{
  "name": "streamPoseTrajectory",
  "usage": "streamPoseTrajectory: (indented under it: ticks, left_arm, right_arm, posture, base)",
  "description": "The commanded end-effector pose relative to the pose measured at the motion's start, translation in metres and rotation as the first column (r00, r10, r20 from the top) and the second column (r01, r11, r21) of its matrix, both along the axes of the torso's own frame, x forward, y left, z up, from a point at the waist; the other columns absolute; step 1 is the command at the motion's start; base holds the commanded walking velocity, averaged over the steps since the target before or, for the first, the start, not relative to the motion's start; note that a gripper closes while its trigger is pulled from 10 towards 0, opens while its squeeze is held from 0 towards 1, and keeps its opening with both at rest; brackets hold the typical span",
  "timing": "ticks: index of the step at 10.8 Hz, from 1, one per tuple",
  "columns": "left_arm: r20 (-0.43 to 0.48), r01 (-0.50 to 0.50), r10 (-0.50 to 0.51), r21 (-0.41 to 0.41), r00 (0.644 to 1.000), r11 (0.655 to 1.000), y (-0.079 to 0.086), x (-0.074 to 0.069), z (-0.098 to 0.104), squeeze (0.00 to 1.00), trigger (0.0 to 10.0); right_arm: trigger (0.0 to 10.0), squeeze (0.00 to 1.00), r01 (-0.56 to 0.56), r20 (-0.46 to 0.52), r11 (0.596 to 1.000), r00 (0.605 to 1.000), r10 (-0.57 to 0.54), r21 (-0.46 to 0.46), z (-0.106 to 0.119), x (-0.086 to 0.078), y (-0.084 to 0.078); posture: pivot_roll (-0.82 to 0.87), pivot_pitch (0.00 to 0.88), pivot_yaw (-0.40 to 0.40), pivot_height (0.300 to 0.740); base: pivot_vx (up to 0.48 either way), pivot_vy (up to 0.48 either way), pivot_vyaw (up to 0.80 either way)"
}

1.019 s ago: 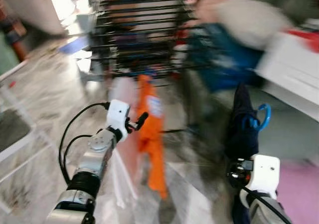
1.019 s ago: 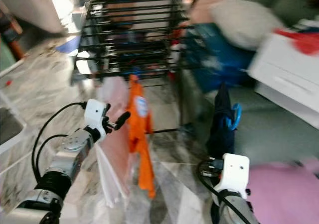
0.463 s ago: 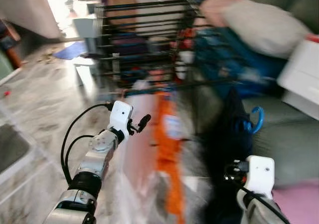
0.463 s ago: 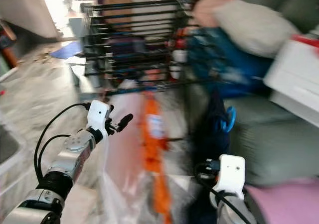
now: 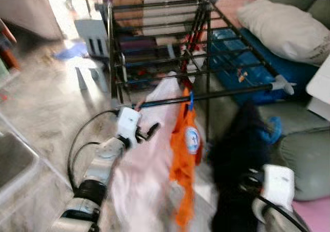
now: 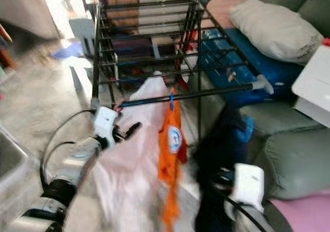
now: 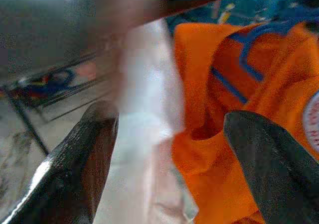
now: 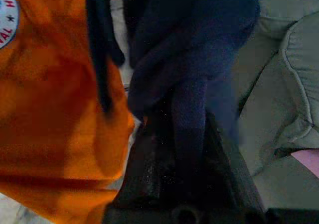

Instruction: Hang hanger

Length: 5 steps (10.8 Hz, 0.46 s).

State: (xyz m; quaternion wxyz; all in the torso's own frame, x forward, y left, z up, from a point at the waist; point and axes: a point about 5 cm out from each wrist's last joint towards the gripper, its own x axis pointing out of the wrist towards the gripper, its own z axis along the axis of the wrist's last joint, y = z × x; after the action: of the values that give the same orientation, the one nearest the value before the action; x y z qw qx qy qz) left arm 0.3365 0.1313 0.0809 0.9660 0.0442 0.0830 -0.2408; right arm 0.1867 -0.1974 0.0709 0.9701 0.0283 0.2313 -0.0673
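Observation:
A black drying rack stands ahead. On its front rail an orange shirt hangs from a blue hanger, with a pale pink garment beside it to the left. My left gripper is open in front of the pink garment; its fingers stand wide apart with nothing between them. My right gripper is low at the right, shut on a navy garment. The garment hangs on a blue hanger right of the orange shirt, below the rail.
A grey-green sofa with a pale cushion runs along the right, with blue items beside the rack. A white box juts in at the right edge. A white bin sits on the marble floor at the left.
The camera has moved closer to the rack and the picture is sharper. My left gripper now sits against the pink garment. The navy garment stays in my right gripper.

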Motion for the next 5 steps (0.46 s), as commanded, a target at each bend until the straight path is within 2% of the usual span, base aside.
streamPoseTrajectory:
  ticks: [1,2,4,5]
  left_arm:
    - [0.013,-0.005,0.005,-0.006,1.0,1.0,0.002,0.001,0.004,0.0,10.0]
    - [0.002,-0.004,0.004,-0.009,1.0,1.0,0.003,0.001,0.004,0.0,10.0]
    - [0.006,0.0,0.0,0.0,1.0,1.0,0.005,0.002,0.006,0.0,10.0]
    - [0.009,0.001,-0.001,0.0,1.0,1.0,0.006,0.002,0.007,0.0,10.0]
  right_arm:
    - [10.0,0.0,-0.001,0.028,1.0,1.0,0.002,-0.014,0.007,0.004,-0.008]
    - [10.0,0.0,-0.043,0.011,0.999,0.999,0.043,-0.015,0.009,0.012,-0.023]
    - [10.0,0.0,-0.131,-0.021,0.991,0.991,0.131,-0.031,0.012,0.026,-0.031]
    - [10.0,0.0,-0.194,-0.036,0.981,0.98,0.193,-0.012,0.017,0.04,-0.035]
  posture:
    - [-0.04,0.0,0.023,0.74]
    - [-0.04,0.0,0.028,0.74]
    - [-0.02,0.0,0.03,0.74]
    - [-0.01,0.0,0.03,0.74]
  base:
    - [0.0,0.0,0.0]
    - [0.0,0.0,0.0]
    - [0.0,0.0,0.0]
    - [0.0,0.0,0.0]
